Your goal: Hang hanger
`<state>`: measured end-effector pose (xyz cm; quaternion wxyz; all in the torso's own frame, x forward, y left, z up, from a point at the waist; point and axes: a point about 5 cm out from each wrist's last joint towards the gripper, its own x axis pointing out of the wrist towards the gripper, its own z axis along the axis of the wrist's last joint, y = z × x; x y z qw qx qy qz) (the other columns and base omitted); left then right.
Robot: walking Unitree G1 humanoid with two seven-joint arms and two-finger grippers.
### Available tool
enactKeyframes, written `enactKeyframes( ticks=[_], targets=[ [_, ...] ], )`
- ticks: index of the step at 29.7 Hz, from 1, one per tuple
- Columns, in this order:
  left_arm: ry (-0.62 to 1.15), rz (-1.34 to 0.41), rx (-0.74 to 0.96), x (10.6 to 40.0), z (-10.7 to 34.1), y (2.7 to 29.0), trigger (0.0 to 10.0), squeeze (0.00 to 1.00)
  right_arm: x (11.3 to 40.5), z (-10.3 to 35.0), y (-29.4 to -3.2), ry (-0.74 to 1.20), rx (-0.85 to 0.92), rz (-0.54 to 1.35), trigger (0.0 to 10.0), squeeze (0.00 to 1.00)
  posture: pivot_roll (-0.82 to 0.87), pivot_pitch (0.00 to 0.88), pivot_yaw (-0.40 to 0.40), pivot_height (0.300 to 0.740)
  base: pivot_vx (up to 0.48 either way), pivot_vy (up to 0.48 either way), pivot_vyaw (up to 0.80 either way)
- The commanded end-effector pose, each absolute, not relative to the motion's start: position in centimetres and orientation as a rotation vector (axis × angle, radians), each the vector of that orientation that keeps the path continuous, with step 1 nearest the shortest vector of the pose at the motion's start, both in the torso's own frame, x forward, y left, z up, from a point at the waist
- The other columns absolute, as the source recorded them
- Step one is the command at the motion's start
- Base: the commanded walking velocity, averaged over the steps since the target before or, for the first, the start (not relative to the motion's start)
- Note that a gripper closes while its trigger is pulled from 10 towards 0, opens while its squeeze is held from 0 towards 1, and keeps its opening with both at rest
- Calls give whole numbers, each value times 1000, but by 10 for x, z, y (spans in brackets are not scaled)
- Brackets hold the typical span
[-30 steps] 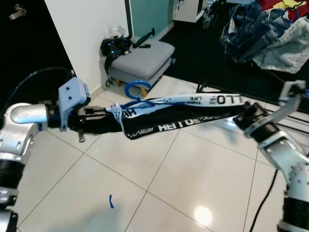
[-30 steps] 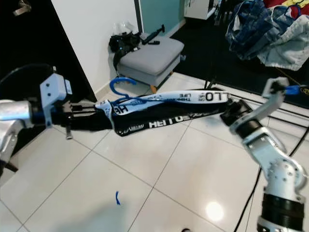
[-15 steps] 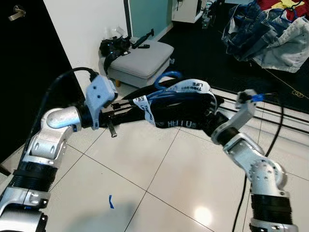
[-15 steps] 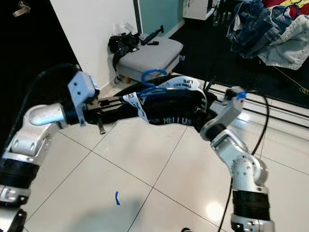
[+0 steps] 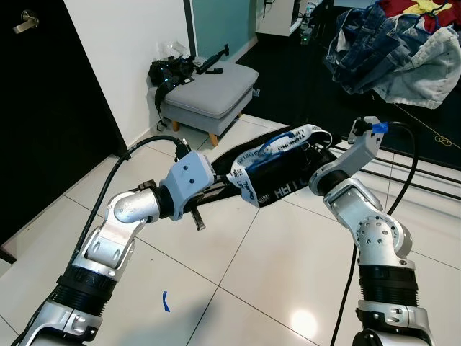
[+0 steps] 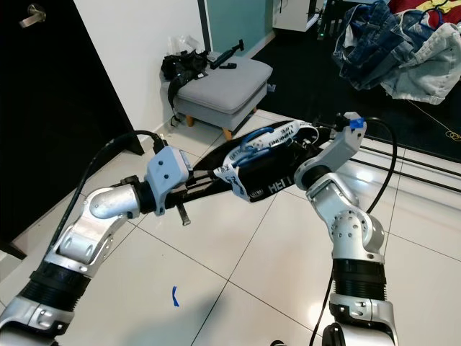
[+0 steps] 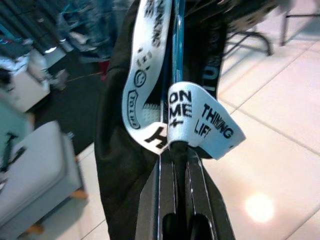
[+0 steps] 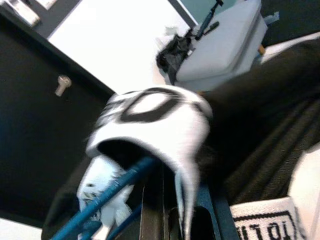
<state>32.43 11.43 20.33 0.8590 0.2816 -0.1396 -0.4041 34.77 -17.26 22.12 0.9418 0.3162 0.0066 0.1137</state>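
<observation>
Both arms raised over the tiled floor. Blue hanger carrying a black garment with white lettered band, held in the air between the two grippers, bunched short.

Left gripper: fingers pressed together, pinching the garment and hanger at one end. Right gripper: fingers close-set, clamped on the band at the other end.

Behind: grey footstool against the white wall, black straps and gear lying on it. Pile of denim clothes far right on dark carpet.
</observation>
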Motion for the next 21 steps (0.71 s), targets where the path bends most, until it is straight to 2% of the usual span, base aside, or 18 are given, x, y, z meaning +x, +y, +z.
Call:
enactKeyframes(
  ticks=[1,4,6,7,9,12,13,16,18,21],
  targets=[
    [-220,-805,669,328,190,128,10000,0,348,222,-177,9,637,218,0,0,-4,137,41,740,0,0,0],
    [-198,-775,714,331,186,136,10000,0,348,221,-183,6,630,201,0,0,-4,137,41,740,0,0,0],
    [-130,-720,836,334,178,158,10000,0,346,222,-204,-8,600,147,0,0,-3,140,44,740,0,0,0],
    [-130,-720,836,334,178,158,10000,0,346,222,-204,-8,600,147,0,0,-3,140,44,740,0,0,0],
    [-73,-680,902,336,175,177,10000,0,342,225,-227,-27,572,92,0,0,-3,141,44,740,0,0,0],
    [-73,-680,902,336,175,177,10000,0,342,225,-227,-27,572,92,0,0,-3,141,44,740,0,0,0],
    [-55,-668,919,336,175,184,10000,0,341,227,-236,-37,564,69,0,0,-2,142,45,740,0,0,0],
    [-52,-663,925,336,175,186,10000,0,340,228,-241,-42,560,58,0,0,1,143,46,740,0,0,0],
    [-67,-673,911,336,176,180,10000,0,341,226,-235,-35,566,73,0,0,1,143,47,740,0,0,0],
    [-130,-715,823,334,177,152,10000,0,344,213,-190,29,594,184,0,0,3,143,48,740,0,0,0]
  ],
)
